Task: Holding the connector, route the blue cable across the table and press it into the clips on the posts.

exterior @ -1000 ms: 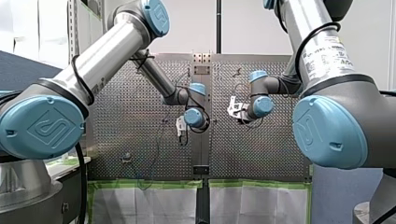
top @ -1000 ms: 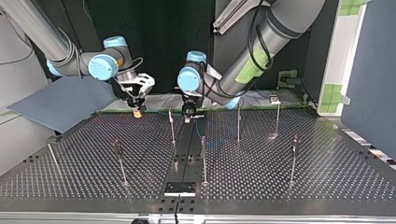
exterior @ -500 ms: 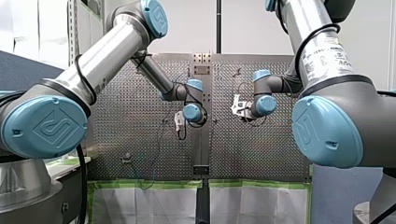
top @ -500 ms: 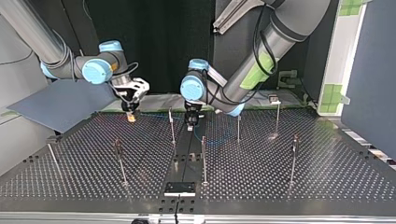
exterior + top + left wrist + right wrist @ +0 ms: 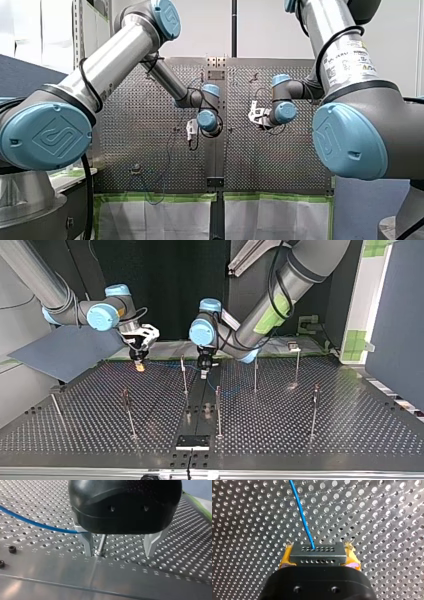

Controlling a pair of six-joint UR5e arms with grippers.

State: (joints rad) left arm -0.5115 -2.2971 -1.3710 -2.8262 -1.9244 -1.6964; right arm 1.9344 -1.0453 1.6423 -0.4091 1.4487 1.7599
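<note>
Right pincer [image 5: 319, 557]: closed on the connector, with its yellow pads [image 5: 285, 558] pressed against the two ends.
Connector [image 5: 317, 550]: a grey block with two rows of small holes, held crosswise between the right pincer's pads.
Cable [image 5: 302, 515]: blue. It leaves the connector's upper face and runs straight ahead of the right pincer, over the desk. In the left wrist view it comes in from the side and reaches the outer face of one finger of the left pincer, where it goes out of sight.
Left pincer [image 5: 118, 552]: black with metal fingers [image 5: 87, 543] spread wide. It grips nothing, and its tips are low over the desk.
Post [image 5: 102, 543]: thin and upright, between the left pincer's fingers. It stands just beside the finger the cable reaches and well apart from the other.
Desk [image 5: 50, 580]: perforated metal, under both pincers.
</note>
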